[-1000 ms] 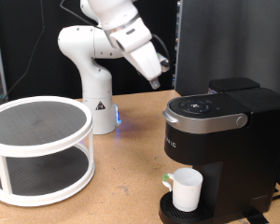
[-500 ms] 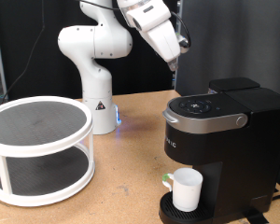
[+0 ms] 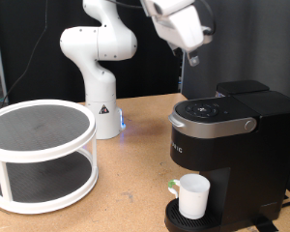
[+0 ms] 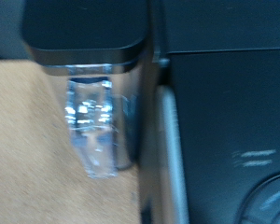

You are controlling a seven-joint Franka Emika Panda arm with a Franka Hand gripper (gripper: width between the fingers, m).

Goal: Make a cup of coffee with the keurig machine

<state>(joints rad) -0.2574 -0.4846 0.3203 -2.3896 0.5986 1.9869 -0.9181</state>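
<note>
The black keurig machine (image 3: 234,145) stands at the exterior view's right, its lid down and its silver-grey handle (image 3: 218,125) facing front. The white cup (image 3: 192,196) stands upright on the drip tray (image 3: 172,217) under the spout. My gripper (image 3: 194,58) hangs high above the machine's top, well clear of it, its dark fingers hard to make out against the dark background. The blurred wrist view shows the machine's black top (image 4: 233,56), the silver handle (image 4: 168,159) and the clear water tank (image 4: 93,121); no fingers show there.
A white two-tier round rack (image 3: 39,155) stands at the exterior view's left on the wooden table (image 3: 126,184). The robot's white base (image 3: 99,87) stands behind it. A dark panel (image 3: 242,39) rises behind the machine.
The arm has swung up and toward the exterior view's right, from beside the machine to high above its top. The cup and machine have not moved.
</note>
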